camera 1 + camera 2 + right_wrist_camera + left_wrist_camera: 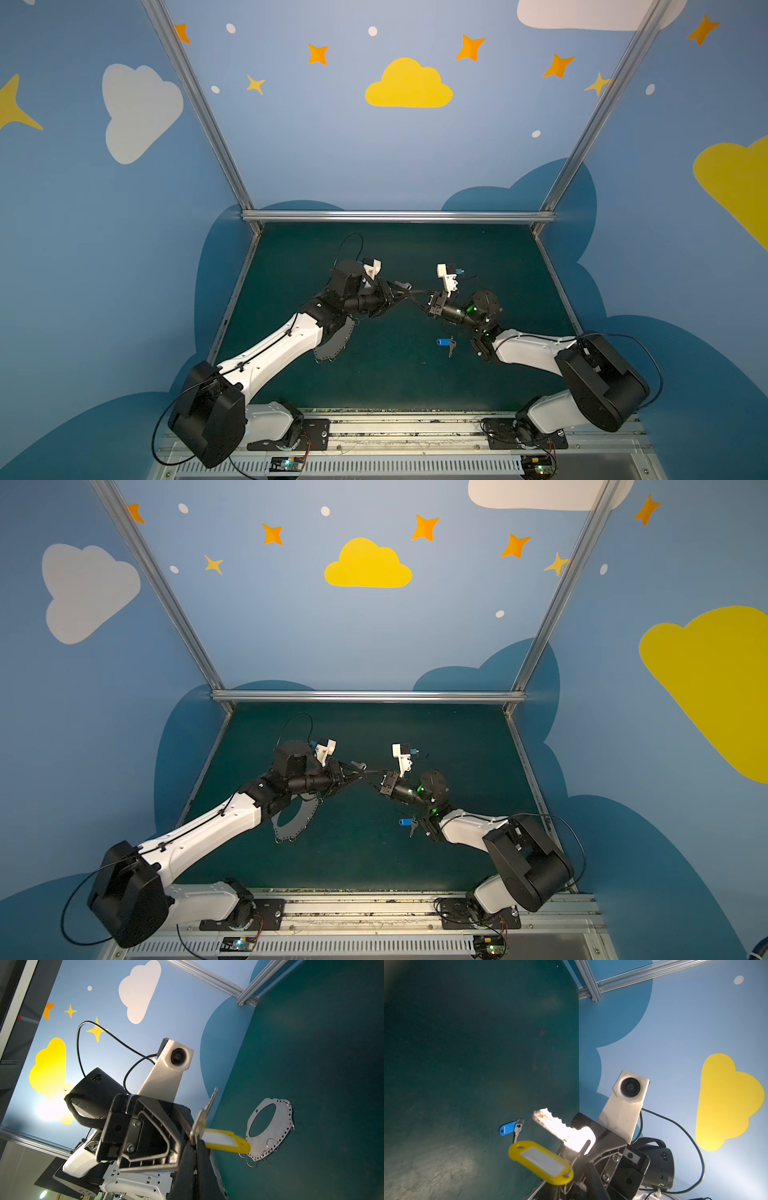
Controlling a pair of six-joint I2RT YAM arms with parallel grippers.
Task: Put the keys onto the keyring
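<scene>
Both grippers meet in mid-air over the middle of the table. My right gripper (195, 1142) (416, 296) is shut on the wire ring of the yellow-tagged key (207, 1105). Its yellow tag (226, 1139) sticks out sideways. In the left wrist view the same key (560, 1128) glares bright above its tag (540, 1162). My left gripper (566, 1186) (404, 293) has its tips at that ring; whether it grips does not show. The blue-tagged key (444, 342) (507, 1128) lies flat on the mat near the right arm. The keyring (291, 835) (276, 1126) lies flat, partly under the left arm.
The green mat (395, 382) is walled by aluminium rails at the back (399, 216) and sides. Several small wire rings (272, 1144) hang off the plate's edge. Each arm's wrist camera (446, 276) stands close to the other gripper.
</scene>
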